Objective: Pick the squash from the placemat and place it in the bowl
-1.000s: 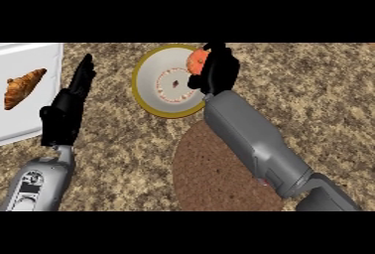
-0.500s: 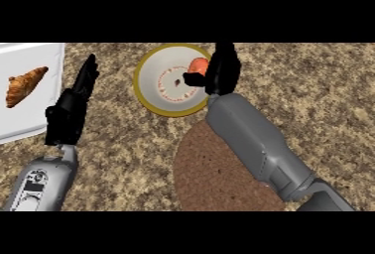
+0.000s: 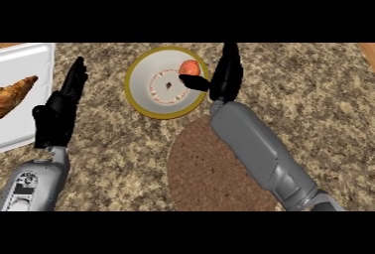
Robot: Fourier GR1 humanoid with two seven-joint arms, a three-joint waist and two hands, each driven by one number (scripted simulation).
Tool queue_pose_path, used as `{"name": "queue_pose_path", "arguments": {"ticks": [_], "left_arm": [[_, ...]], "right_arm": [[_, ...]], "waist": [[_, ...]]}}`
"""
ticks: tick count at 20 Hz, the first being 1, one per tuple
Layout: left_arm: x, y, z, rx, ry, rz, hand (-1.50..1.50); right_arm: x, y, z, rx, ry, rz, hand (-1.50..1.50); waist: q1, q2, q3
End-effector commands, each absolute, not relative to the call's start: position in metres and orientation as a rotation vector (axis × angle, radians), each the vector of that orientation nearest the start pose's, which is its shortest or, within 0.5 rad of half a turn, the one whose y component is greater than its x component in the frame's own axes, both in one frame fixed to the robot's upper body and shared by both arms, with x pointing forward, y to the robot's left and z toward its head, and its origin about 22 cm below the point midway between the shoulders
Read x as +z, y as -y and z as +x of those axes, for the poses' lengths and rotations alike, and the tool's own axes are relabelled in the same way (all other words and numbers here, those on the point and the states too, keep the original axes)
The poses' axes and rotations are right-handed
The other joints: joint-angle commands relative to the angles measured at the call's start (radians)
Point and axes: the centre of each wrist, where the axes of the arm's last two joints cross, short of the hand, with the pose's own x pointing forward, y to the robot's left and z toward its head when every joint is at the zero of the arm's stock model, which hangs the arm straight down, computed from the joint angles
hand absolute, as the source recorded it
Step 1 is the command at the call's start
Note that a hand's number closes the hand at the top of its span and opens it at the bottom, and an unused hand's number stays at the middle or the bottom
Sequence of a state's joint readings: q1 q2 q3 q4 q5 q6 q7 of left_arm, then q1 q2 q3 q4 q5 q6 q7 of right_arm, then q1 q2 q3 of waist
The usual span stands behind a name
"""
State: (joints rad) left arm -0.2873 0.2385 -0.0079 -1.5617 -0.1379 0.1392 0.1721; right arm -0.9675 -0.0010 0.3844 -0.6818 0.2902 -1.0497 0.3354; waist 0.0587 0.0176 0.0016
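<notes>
The orange squash (image 3: 189, 67) lies inside the white bowl with a yellow rim (image 3: 131, 82), against its right inner wall. My right hand (image 3: 227, 75) stands over the bowl's right edge, open, fingers straight and pointing away from me. Its thumb (image 3: 195, 83) reaches left to just below the squash. The round brown placemat (image 3: 209, 171) lies near me with nothing on it, partly covered by my right forearm. My left hand (image 3: 60, 108) rests open at the left, fingers up, between the tray and the bowl.
A white tray (image 3: 36, 59) at the left edge carries a croissant (image 3: 15, 92). The speckled stone counter (image 3: 315, 99) stretches to the right of the bowl.
My right hand's fingers have straightened and shifted slightly right, letting go of the squash, which now shows in the bowl. The left hand has not moved.
</notes>
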Motion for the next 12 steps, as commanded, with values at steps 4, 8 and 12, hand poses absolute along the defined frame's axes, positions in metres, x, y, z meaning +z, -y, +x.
{"name": "queue_pose_path", "arguments": {"ticks": [4,8,12], "left_arm": [[0.084,-0.267,0.293,-0.164,1.659,0.383,0.0],[0.088,-0.273,0.299,-0.17,1.649,0.388,0.0],[0.069,-0.281,0.289,-0.155,1.644,0.394,0.0]], "right_arm": [[0.055,0.069,0.366,-0.048,1.755,-0.591,-1.5],[0.022,0.073,0.323,0.003,1.761,-0.498,-1.5],[0.028,0.068,0.302,0.035,1.77,-0.441,-1.5]], "waist": [[-0.057,-0.019,-0.001],[-0.063,-0.02,-0.001],[-0.063,-0.02,-0.002]]}}
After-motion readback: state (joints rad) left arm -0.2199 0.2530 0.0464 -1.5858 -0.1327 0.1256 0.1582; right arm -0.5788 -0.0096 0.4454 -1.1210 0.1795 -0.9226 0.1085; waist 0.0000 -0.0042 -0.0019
